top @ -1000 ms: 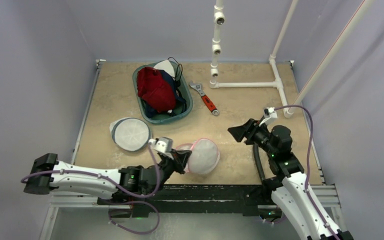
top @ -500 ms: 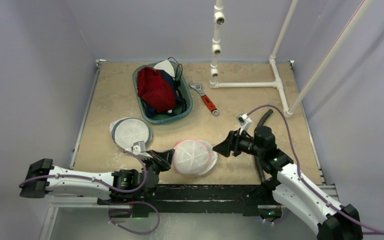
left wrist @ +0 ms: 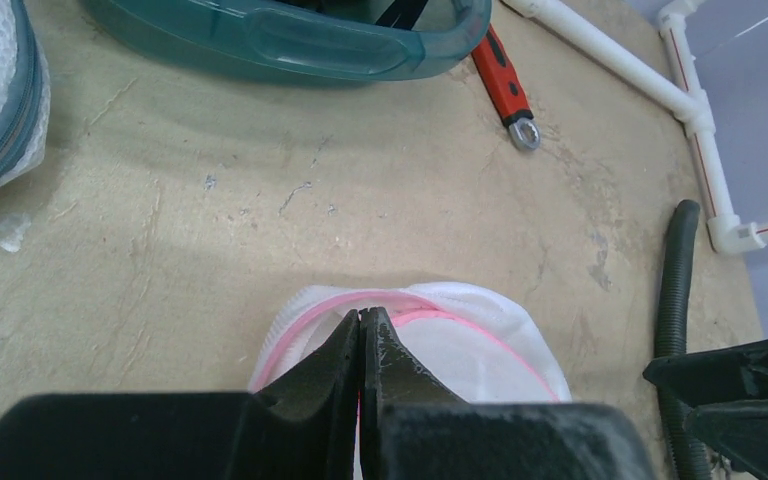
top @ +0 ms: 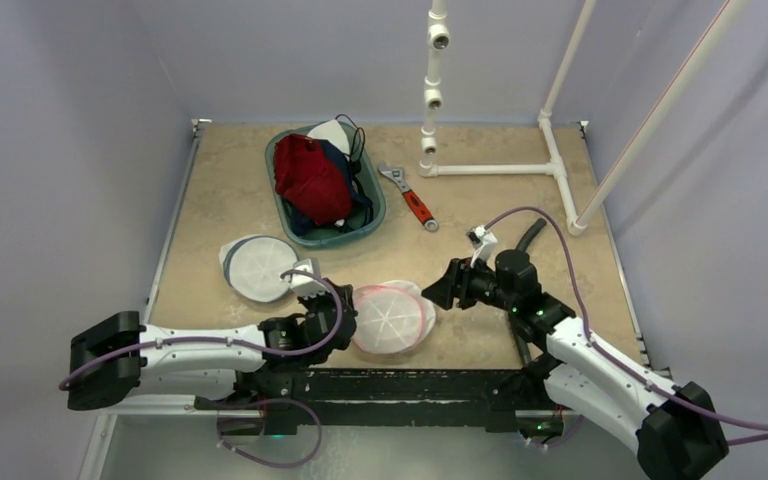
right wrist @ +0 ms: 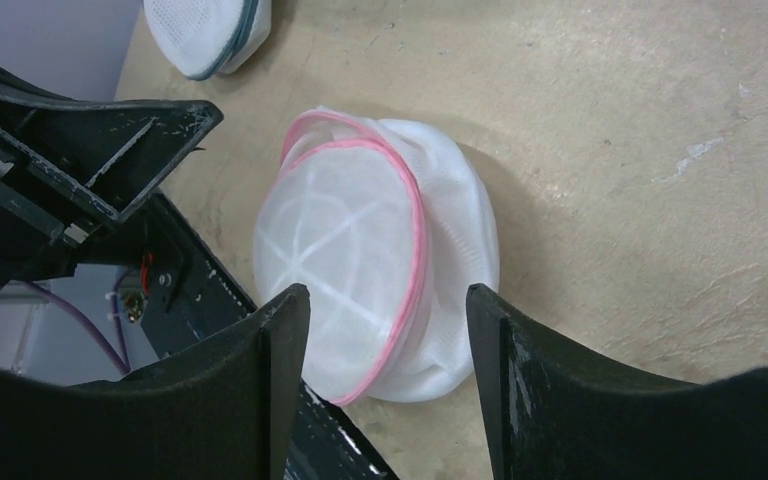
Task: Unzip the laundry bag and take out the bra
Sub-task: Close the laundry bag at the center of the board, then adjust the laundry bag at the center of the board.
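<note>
Laundry bag [top: 392, 317] is lying flat on the tan surface [top: 210, 200], near the front edge, about midway between the two arms. It's the round white mesh one with pink trim. The zip seems closed, and I can't make out the bra through the mesh.

Left claw [left wrist: 360, 318] is pinched completely shut, with its tips in the air just off the bag's left side.

Right claw [right wrist: 385, 300] is spread open a fair way with nothing in it. It sits just off the bag's right side, and from its own camera the two fingers [right wrist: 520, 380] frame the bag without touching it.

Other stuff: a second mesh bag [top: 258, 268] with bluish trim sits to the left. A teal tub [top: 375, 215] of red and dark clothes is further back, with a red-handled wrench [top: 410, 198] beside it. White pipes [top: 490, 168] stand at the back right, and a black ribbed hose [left wrist: 672, 280] lies by the right arm.
</note>
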Controlling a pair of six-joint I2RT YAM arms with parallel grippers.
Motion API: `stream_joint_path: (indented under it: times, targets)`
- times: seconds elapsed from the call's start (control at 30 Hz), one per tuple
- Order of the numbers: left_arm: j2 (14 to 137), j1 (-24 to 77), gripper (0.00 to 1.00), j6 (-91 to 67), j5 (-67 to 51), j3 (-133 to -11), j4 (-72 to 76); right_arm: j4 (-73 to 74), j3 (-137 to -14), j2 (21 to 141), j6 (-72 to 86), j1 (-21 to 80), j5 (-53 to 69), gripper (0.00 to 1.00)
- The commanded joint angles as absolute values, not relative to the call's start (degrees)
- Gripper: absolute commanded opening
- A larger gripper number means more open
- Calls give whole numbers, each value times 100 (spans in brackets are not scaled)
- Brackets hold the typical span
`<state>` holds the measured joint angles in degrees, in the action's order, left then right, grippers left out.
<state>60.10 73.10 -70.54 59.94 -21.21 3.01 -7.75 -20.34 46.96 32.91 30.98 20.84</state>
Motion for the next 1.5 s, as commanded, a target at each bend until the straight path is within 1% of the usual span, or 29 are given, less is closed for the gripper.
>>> stream_joint_path:
  times: [0.0, 0.07, 0.13, 0.2, 0.23, 0.3, 0.47, 0.57, 0.77, 0.9, 1.17, 1.33, 1.4, 1.47]
  targets:
    - [5991, 7250, 0, -6552, 5741, -2687, -73, -1000, -2348, 4731, 3112, 3289, 1878, 62]
    - [5866, 7250, 0, -6252, 5455, -2838, -335, -927, -2420, 4787, 3032, 3505, 1744, 62]
    - [5730, 7252, 12, -5839, 4987, -2901, -332, -813, -2523, 4942, 2971, 3836, 1393, 62]
    - [5617, 7251, 28, -5709, 4546, -2969, -501, -749, -2599, 5178, 2922, 4179, 1032, 62]
    - [5577, 7251, 33, -5693, 4339, -3007, -656, -741, -2628, 5271, 2924, 4337, 835, 61]
    - [5488, 7251, 37, -5610, 3889, -3022, -767, -752, -2659, 5432, 2878, 4601, 500, 60]
    - [5337, 7252, 37, -5262, 2535, -2789, -351, -781, -2854, 5939, 2758, 5203, -157, 60]
    - [5590, 7251, 33, -5166, 2056, -2726, -141, -827, -2937, 6374, 2823, 5337, -523, 57]
    - [6451, 7255, 28, -5211, 1989, -2646, 353, -810, -2971, 6930, 3252, 5351, -1371, 44]
    - [7066, 7251, 26, -5334, 2263, -2668, 515, -810, -2938, 7179, 3341, 5352, -1569, 41]
    - [7762, 7251, 24, -5508, 3081, -2883, 306, -681, -2929, 7236, 3472, 5357, -1632, 41]
    - [7901, 7251, 25, -5471, 3233, -3126, 42, -297, -3004, 6724, 3598, 5358, -1755, 47]
    - [7696, 7255, 27, -5443, 3171, -3140, 9, -38, -3118, 6335, 3612, 5356, -1821, 50]
    - [7301, 7264, 32, -5396, 3086, -3131, -88, 262, -3297, 5942, 3557, 5356, -1819, 52]
